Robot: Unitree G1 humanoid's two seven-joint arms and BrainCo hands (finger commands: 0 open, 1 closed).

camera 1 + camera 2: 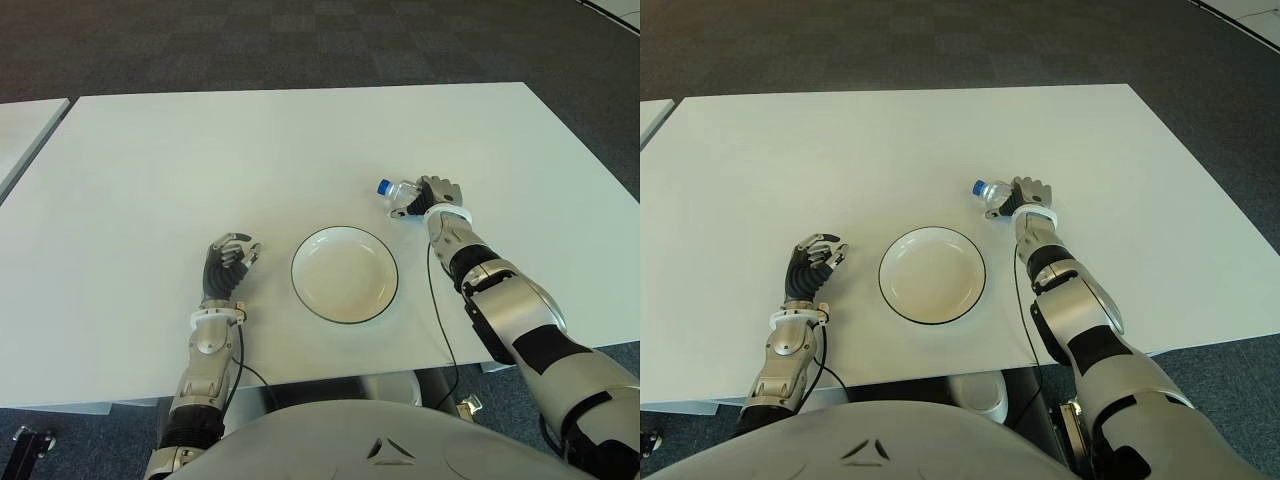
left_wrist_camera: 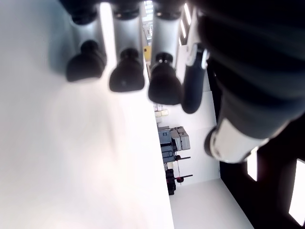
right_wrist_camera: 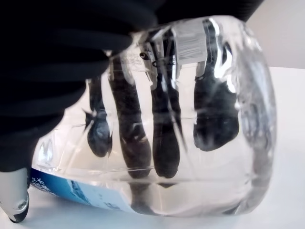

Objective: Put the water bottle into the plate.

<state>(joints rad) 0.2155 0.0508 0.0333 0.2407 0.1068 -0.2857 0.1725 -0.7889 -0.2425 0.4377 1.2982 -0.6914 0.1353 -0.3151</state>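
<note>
A clear water bottle (image 1: 399, 192) with a blue cap lies on its side on the white table (image 1: 200, 160), right of and beyond the plate. My right hand (image 1: 437, 194) is closing on it; the right wrist view shows the dark fingers (image 3: 162, 138) wrapped around the clear body (image 3: 228, 157). The white plate (image 1: 344, 274) with a dark rim sits near the table's front edge, with nothing in it. My left hand (image 1: 230, 260) shows left of the plate, fingers loosely curled and holding nothing.
Another white table (image 1: 25, 125) stands at the far left. Dark carpet (image 1: 300, 40) lies beyond the table's far edge. A black cable (image 1: 440, 310) hangs along my right forearm near the front edge.
</note>
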